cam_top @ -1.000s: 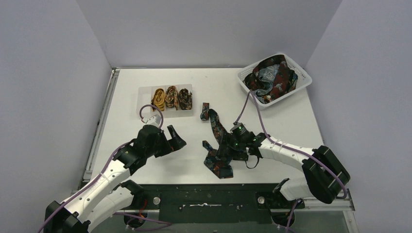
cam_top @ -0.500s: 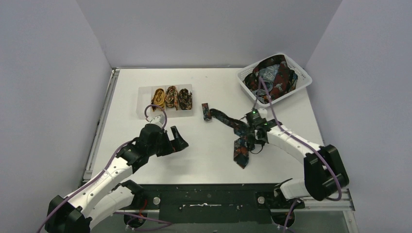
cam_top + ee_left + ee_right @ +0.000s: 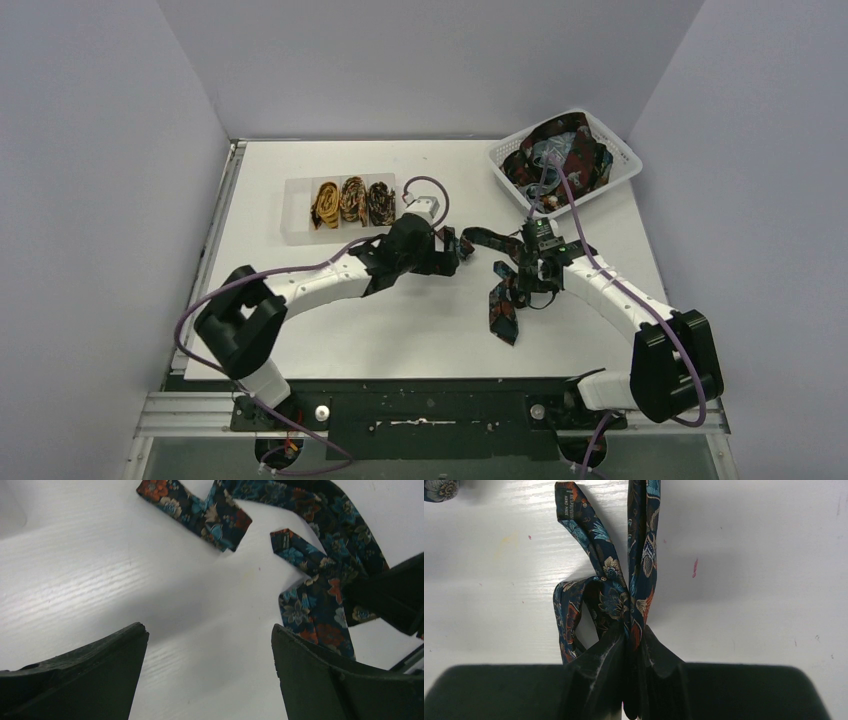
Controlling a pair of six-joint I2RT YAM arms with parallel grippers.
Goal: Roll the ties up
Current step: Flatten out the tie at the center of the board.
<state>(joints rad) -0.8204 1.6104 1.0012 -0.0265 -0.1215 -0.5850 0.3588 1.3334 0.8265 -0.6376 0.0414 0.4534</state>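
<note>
Overhead and wrist views of the bench (image 3: 400, 330), read from left to right.

**Tray, at 10 o'clock.** A clear tray (image 3: 296, 228) holds three coiled ties (image 3: 350, 201) side by side: one mustard, one brown and one dark. These are the finished part of the task.

**Left tool, near the centre.** The left tool (image 3: 207, 632) stands with its jaws wide apart and grips nothing. It hovers over bare bench, and one narrow end of the floral tie (image 3: 500, 305) lies just beyond it at 12 o'clock in the wrist view.

**Floral tie, just past the centre toward 4 o'clock.** It is dark navy with teal, orange and cream flowers. It is not flat and not rolled. It is folded over on itself, with one end showing a label and the broad tip trailing toward 6 o'clock.

**Right tool.** The right tool (image 3: 626, 642) is clamped shut on the bunched middle of this tie.

**Basket, at 2 o'clock.** A white lattice basket (image 3: 600, 188) holds a heap of unrolled ties (image 3: 560, 155) in navy, red and teal.

**Progress, as judged from these views.** Three ties are done. The fourth needs straightening before rolling can begin, and the heap in the basket is left to do.
</note>
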